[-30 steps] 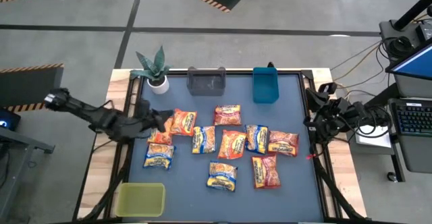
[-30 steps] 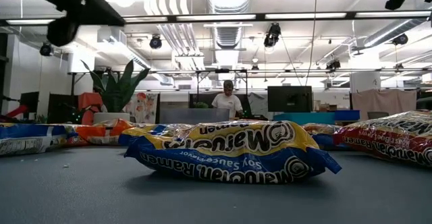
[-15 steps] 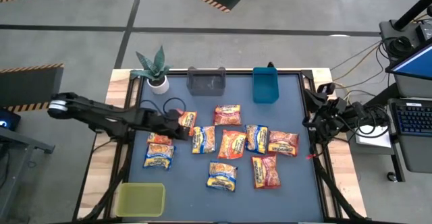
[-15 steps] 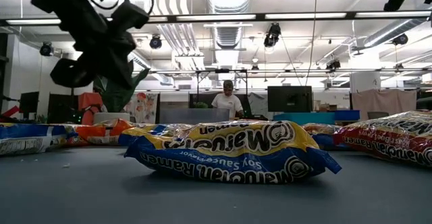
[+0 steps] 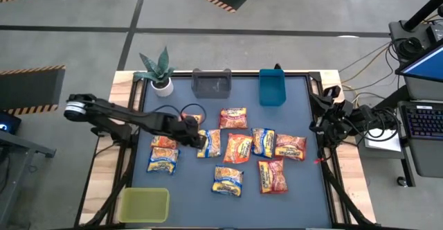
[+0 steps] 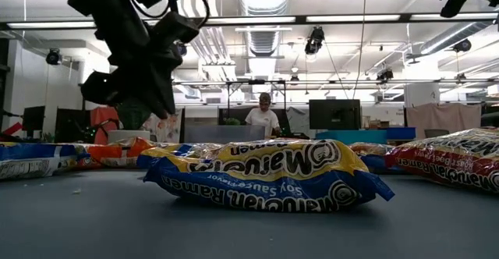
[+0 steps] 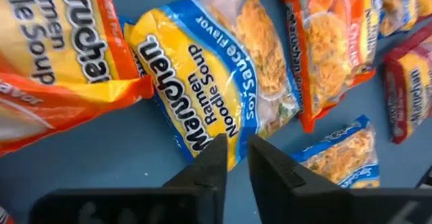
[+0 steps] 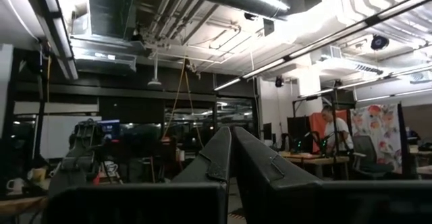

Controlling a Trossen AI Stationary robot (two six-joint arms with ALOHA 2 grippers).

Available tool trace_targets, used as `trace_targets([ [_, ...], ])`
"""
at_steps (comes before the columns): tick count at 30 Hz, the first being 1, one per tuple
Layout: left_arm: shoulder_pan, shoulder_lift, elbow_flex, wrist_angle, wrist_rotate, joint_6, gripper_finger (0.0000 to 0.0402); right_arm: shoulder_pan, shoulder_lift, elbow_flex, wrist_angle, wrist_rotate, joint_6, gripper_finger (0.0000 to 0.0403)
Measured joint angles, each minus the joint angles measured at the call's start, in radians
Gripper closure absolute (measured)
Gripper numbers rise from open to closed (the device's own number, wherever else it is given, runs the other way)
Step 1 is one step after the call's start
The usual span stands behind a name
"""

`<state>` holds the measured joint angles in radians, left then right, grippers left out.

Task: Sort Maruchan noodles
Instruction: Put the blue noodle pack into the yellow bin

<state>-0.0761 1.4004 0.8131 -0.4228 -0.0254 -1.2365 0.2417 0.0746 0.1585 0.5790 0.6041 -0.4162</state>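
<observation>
Several flat Maruchan packets lie scattered on the dark table top: yellow-and-blue ones (image 5: 228,180), orange ones (image 5: 238,148) and red-pink ones (image 5: 273,176). My left gripper (image 5: 199,140) reaches in from the table's left and hovers over a yellow-and-blue soy sauce packet (image 7: 216,82). Its fingers point down at that packet's near edge, a narrow gap apart, touching nothing (image 7: 236,144). The low view shows it (image 6: 148,72) above the table. My right gripper (image 8: 230,131) waits shut beyond the table's right edge (image 5: 322,122).
A grey bin (image 5: 211,83) and a blue bin (image 5: 272,88) stand at the far edge, with a potted plant (image 5: 158,71) in the far left corner. A yellow-green bin (image 5: 144,204) sits at the near left corner. A person (image 6: 263,115) stands far behind the table.
My left arm has come down and moved a little toward the right from above the left-hand packets, and now stands over the yellow-and-blue packet left of centre. In the low view its gripper has come in from the upper left. No packet has moved.
</observation>
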Motion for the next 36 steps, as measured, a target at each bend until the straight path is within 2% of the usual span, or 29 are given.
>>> trace_targets([
  [10,0.000,0.077,-0.015,0.013,-0.020,-0.058,0.0198,0.000,0.000,0.000,-0.007,0.000,0.026,0.0394],
  [15,0.000,0.134,-0.004,0.050,-0.022,-0.035,0.0152,0.000,0.000,0.000,-0.007,0.000,0.023,0.0394],
  [20,0.000,0.173,0.005,0.087,-0.022,-0.013,0.0139,0.000,0.000,0.000,-0.010,0.000,0.020,0.0394],
  [36,-0.002,0.239,0.010,0.185,-0.041,0.017,0.0146,0.000,0.000,0.001,-0.025,0.000,-0.003,0.0394],
])
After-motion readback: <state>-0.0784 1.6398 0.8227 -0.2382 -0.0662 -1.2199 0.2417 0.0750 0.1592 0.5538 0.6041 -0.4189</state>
